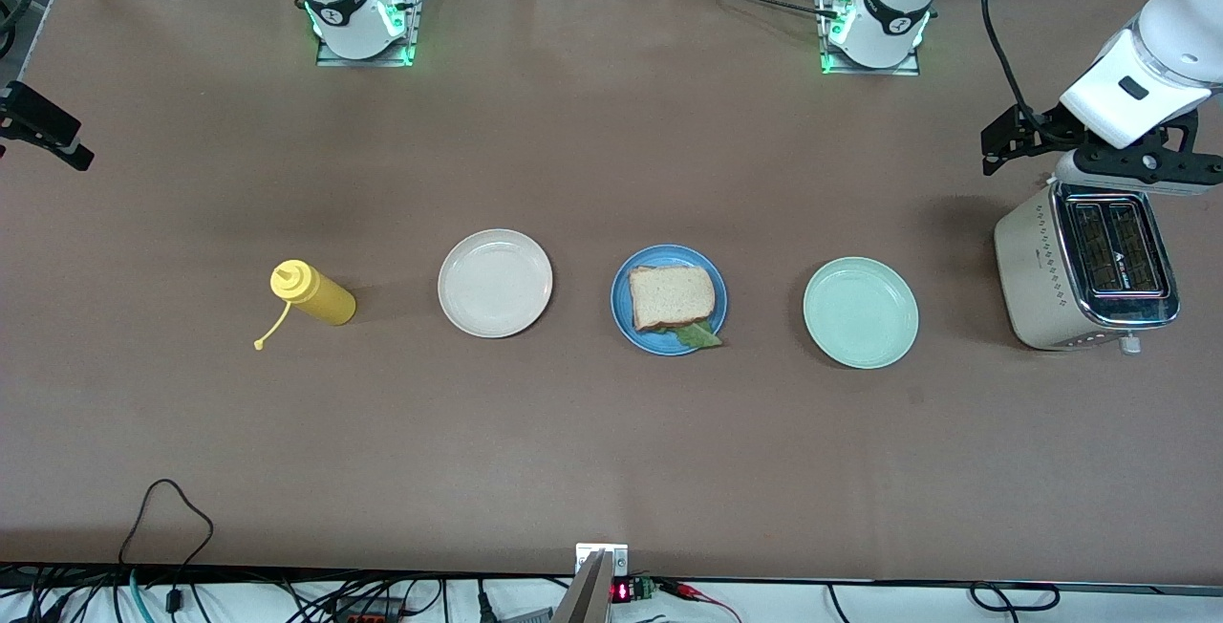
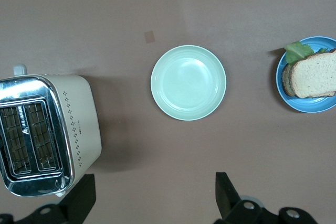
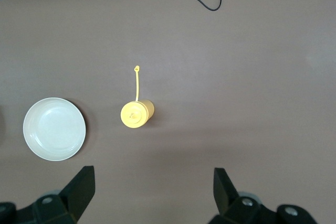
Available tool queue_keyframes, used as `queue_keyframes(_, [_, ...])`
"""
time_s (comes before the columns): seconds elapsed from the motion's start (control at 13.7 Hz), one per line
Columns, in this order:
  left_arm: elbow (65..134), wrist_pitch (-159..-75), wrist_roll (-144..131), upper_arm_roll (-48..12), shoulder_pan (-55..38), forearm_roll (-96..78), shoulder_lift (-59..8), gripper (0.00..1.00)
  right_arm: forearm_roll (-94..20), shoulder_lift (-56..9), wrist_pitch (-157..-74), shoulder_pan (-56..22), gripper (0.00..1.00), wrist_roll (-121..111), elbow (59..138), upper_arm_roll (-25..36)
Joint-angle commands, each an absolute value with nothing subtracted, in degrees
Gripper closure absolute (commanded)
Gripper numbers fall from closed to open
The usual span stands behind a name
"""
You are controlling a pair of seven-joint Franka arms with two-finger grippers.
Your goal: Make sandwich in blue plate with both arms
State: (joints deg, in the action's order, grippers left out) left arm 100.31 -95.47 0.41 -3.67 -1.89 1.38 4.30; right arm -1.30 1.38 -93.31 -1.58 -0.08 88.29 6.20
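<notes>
Three round plates are lined up on the brown worktop (image 1: pixel 611 451): a cream-white plate (image 1: pixel 495 282), a glossy blue plate (image 1: pixel 669 299) bearing one lettuce-filled toast sandwich (image 1: pixel 673 298), and a pale mint-green plate (image 1: pixel 860 311). One yellow squeeze bottle (image 1: pixel 312 292) and one cream toaster (image 1: pixel 1086 266) flank them, with bare worktop nearer the front camera. The left gripper (image 2: pixel 152 198) is held over the table beside the toaster and the right gripper (image 3: pixel 152 195) above the bottle, jaws released, both well apart from the sandwich.

Right claw (image 3: pixel 152 195) spread over table; yellow bottle (image 3: pixel 137 114) beside cream plate (image 3: pixel 54 128).

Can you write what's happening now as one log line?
sandwich: on blue plate | left gripper: open, over table by toaster | right gripper: open, empty
</notes>
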Motion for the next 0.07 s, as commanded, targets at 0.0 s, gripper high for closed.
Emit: queue_keyframes(0.0, [100.4, -94.4, 0.4, -3.6, -1.9, 1.1, 5.0, 0.00, -2.6, 1.7, -92.5, -1.6, 0.00, -0.3, 87.5, 6.2])
